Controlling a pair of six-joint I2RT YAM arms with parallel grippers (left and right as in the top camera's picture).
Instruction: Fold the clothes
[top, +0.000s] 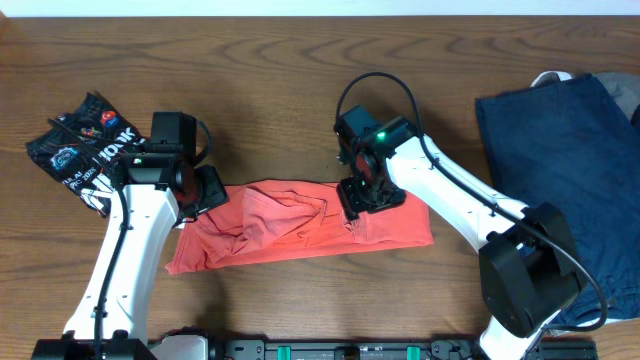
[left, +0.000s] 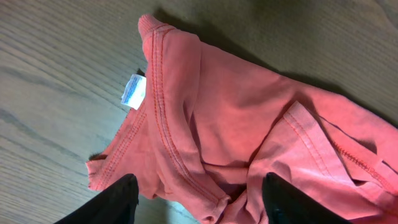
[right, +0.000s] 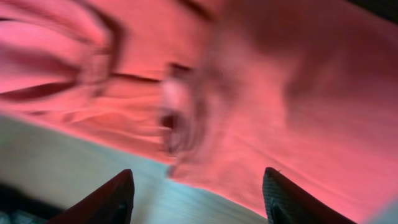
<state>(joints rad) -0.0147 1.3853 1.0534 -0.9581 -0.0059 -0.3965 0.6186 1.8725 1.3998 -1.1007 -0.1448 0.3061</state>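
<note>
Left claw (left: 199, 186) and right claw (right: 199, 180) both gape apart over the coral T-shirt (top: 300, 228), stretched lengthwise left-to-right.

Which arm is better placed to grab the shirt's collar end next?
Left. The left gripper, open, hangs right over the collar and label at the left end of the shirt. The right gripper, also open, is over the right part, farther off.

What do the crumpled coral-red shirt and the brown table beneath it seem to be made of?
Crumpled coral-red shirt: soft matte knit, probably cotton; it wrinkles loosely, with double-stitched hems and a small white sewn-in label. Brown table: wood or wood-look laminate, smooth low-sheen; dark grain lines run across it.
</note>
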